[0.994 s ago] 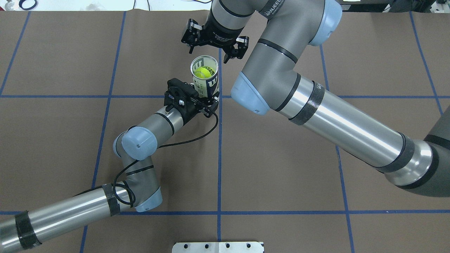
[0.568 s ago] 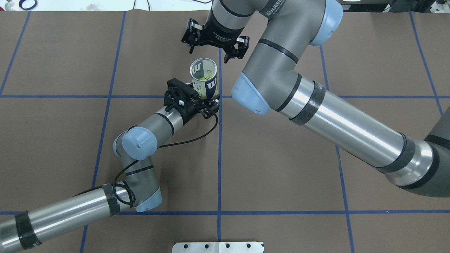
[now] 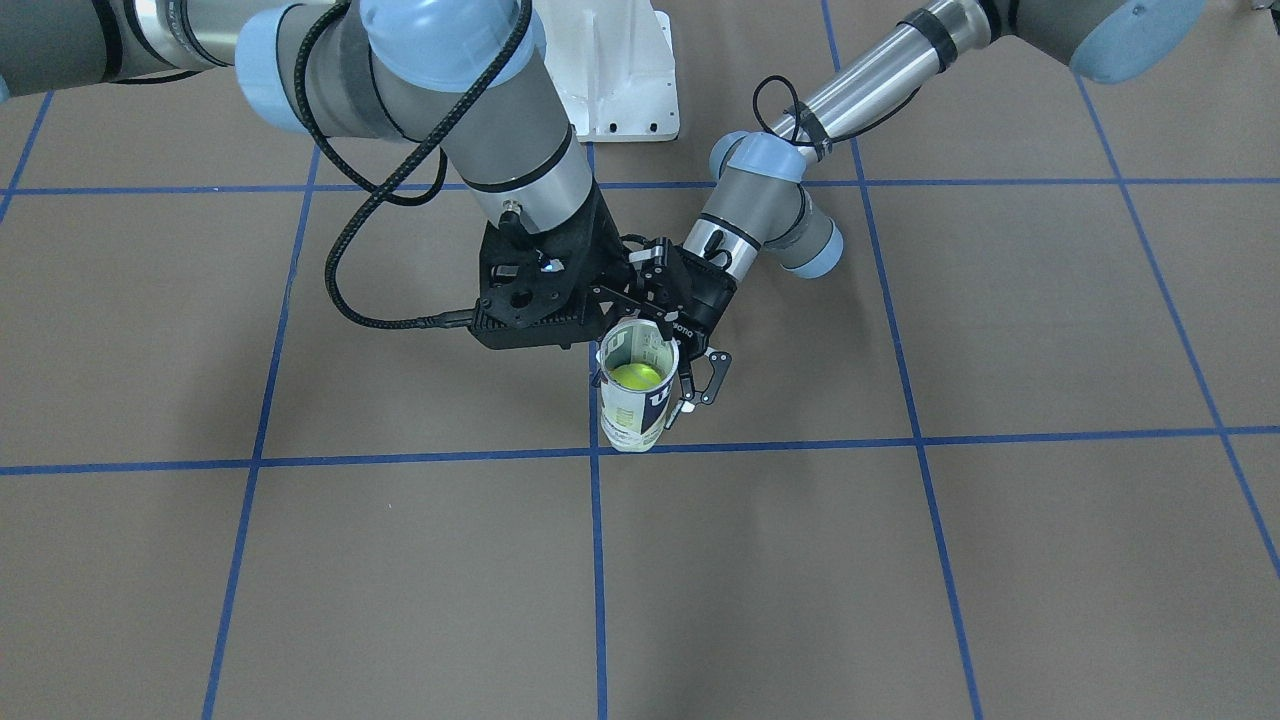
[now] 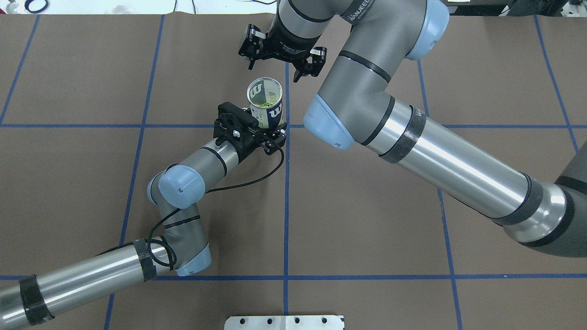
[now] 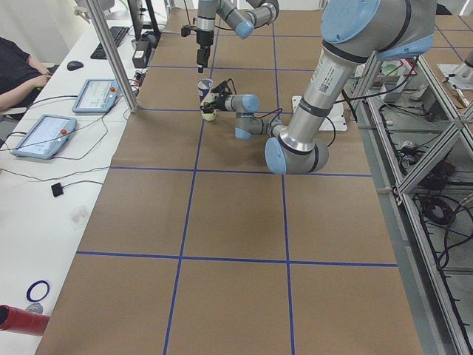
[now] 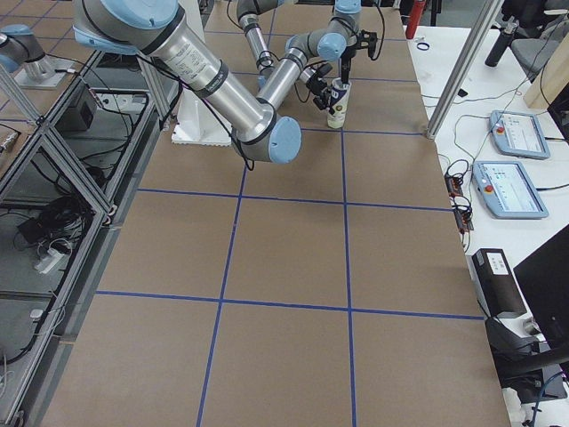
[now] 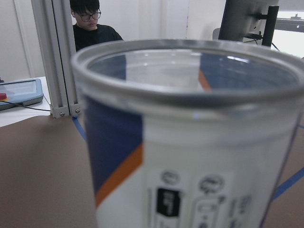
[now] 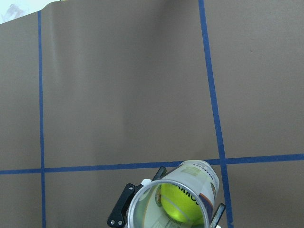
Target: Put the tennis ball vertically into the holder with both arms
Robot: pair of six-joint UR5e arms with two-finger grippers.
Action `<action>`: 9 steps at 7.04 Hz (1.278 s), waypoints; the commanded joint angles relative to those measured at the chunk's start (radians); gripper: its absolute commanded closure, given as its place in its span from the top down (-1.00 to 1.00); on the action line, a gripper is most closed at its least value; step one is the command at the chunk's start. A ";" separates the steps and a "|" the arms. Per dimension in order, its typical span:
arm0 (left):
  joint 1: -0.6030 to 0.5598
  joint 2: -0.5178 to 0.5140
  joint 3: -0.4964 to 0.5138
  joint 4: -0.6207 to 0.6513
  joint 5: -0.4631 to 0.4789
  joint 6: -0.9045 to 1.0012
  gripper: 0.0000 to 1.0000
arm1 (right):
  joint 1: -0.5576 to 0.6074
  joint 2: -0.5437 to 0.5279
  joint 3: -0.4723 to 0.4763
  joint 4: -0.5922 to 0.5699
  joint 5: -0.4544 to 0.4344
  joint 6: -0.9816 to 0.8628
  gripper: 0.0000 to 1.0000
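Note:
The holder point(image 4: 265, 103) is a clear tube with a white and navy label. It stands upright on the brown table, also in the front view point(image 3: 638, 400). A yellow-green tennis ball point(image 3: 637, 376) lies deep inside it and shows from above in the right wrist view point(image 8: 179, 204). My left gripper point(image 4: 266, 123) is open around the holder, with a finger point(image 8: 123, 211) on either side. The holder's rim point(image 7: 190, 90) fills the left wrist view. My right gripper point(image 4: 274, 68) is open and empty, above and just beyond the holder's mouth.
The white pedestal base point(image 3: 620, 80) stands at the robot's side of the table. Blue tape lines point(image 4: 286, 206) grid the brown cover. An operator point(image 7: 92, 23) sits beyond the far edge near an aluminium post point(image 7: 59, 57) and tablets point(image 6: 516, 133).
The ball has dropped from near the holder's mouth to its bottom. My open right gripper has stayed where it was. My left gripper has opened wider.

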 commanded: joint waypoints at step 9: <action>-0.005 0.252 -0.250 0.044 -0.072 0.041 0.98 | 0.024 -0.009 0.027 0.000 0.018 -0.002 0.99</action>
